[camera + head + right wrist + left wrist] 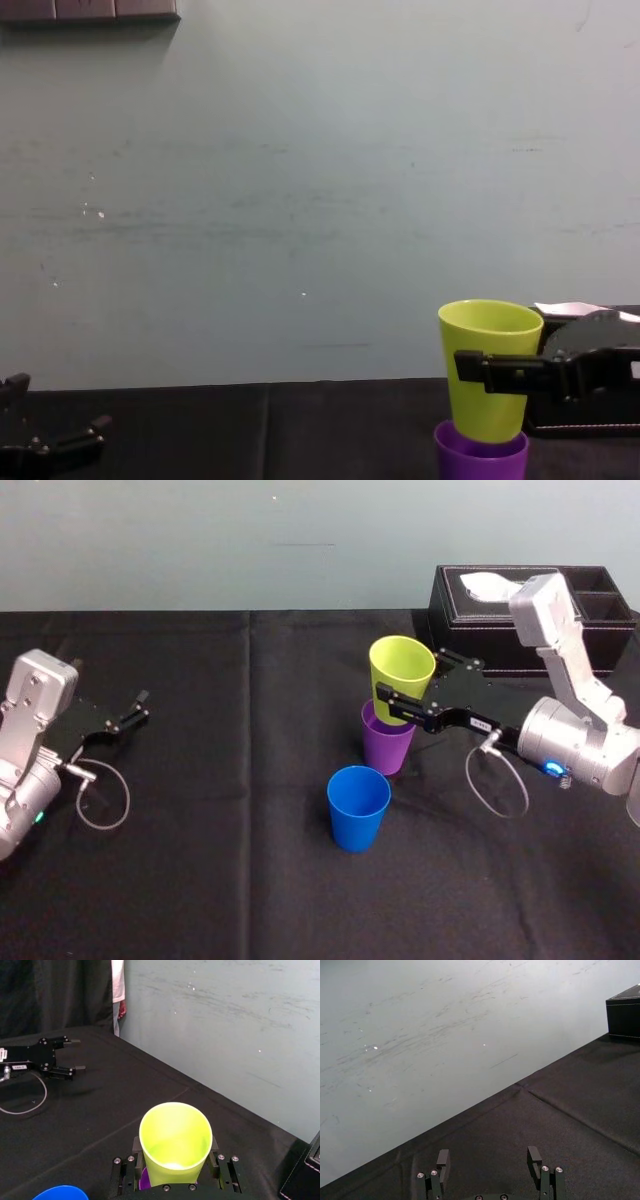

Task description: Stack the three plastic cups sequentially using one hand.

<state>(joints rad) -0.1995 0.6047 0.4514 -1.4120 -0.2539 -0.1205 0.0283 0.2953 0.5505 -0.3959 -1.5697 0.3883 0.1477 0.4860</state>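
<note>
Blue cup (358, 805) sits nearest, upright, just near-left of the purple cup (386, 745). Yellow-green cup (401, 670) is directly above purple, axis vertical, base just inside purple's mouth and not fully nested. Right gripper (405, 690) pinches its mid-wall, reaching in from the right. Next move looks like straight down. Left gripper (140, 706) is parked at the left, fingers spread.

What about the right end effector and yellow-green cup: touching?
Touching. In the right wrist view the right end effector clamps both sides of the yellow-green cup.
</note>
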